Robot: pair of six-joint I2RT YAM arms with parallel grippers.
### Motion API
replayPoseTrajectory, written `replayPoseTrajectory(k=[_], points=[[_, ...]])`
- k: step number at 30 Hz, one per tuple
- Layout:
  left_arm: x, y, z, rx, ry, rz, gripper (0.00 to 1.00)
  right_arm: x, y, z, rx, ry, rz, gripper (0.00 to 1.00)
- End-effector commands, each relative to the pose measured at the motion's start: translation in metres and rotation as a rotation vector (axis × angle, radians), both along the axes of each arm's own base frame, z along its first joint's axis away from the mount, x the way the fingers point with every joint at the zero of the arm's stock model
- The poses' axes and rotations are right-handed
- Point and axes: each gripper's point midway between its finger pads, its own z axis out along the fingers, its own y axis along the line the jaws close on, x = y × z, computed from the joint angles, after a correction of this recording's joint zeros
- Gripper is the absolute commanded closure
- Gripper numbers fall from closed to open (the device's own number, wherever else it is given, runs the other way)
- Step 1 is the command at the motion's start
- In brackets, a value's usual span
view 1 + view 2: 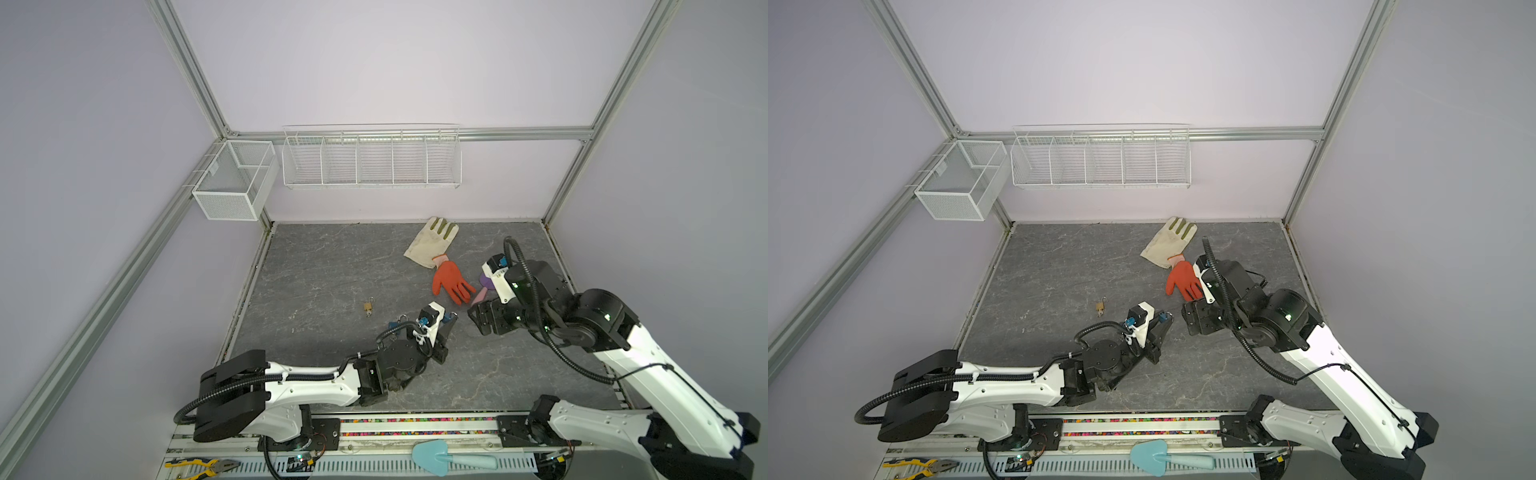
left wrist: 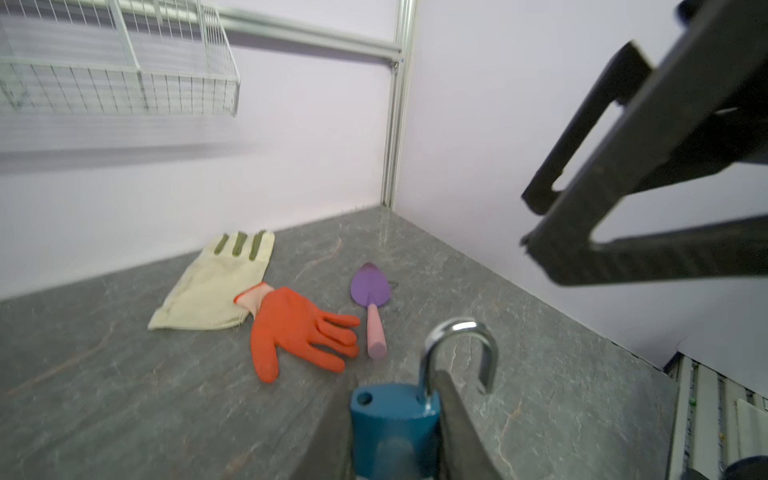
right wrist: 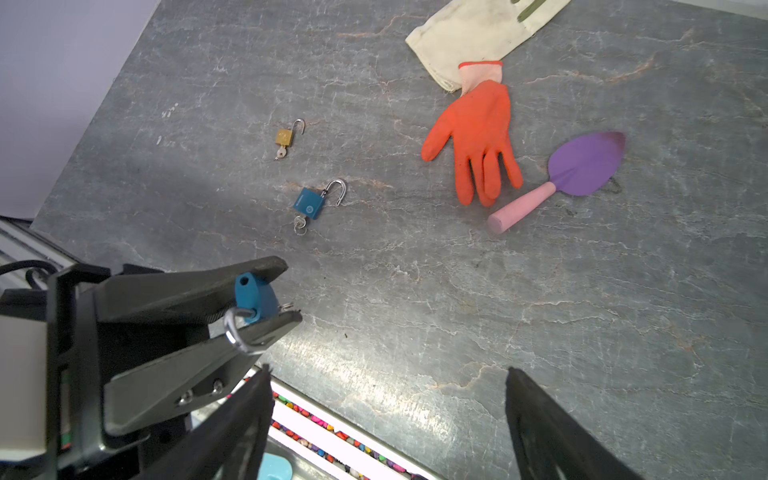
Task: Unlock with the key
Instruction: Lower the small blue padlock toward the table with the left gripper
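The left end effector [image 3: 286, 291] is squeezing a small blue metal padlock [image 3: 252, 296], lower left of the frame. The right end effector [image 3: 388, 372] is hanging spread apart.

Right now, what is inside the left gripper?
A blue padlock, clamped in the left gripper, its shackle swung open. Small metal, likely its key, pokes out at one end; the gripper covers the keyhole and most of the body.

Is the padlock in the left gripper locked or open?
Open. The blue padlock in the left gripper has its shackle swung out, free end clear of its hole.
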Motion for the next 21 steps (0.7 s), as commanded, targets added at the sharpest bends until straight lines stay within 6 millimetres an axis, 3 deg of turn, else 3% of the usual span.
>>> replayPoseTrajectory(k=[1,4,11,16,21], points=[[0.002,0.001,-0.016,-0.002,0.186,0.039,1.00,0.007,-0.018,-0.010,-0.019,-0.029,-0.080,0.11],[0.001,-0.002,-0.041,0.049,0.324,0.074,1.00,0.012,-0.033,-0.023,-0.005,-0.008,-0.159,0.12],[-0.005,-0.025,-0.095,0.176,0.564,0.112,1.00,0.018,-0.045,-0.055,0.061,0.070,-0.251,0.11],[0.001,-0.022,-0.135,0.276,0.669,0.216,1.00,0.021,-0.058,-0.076,0.065,0.114,-0.328,0.11],[0.014,-0.015,-0.162,0.388,0.757,0.299,1.00,0.022,-0.065,-0.091,0.099,0.143,-0.361,0.11]])
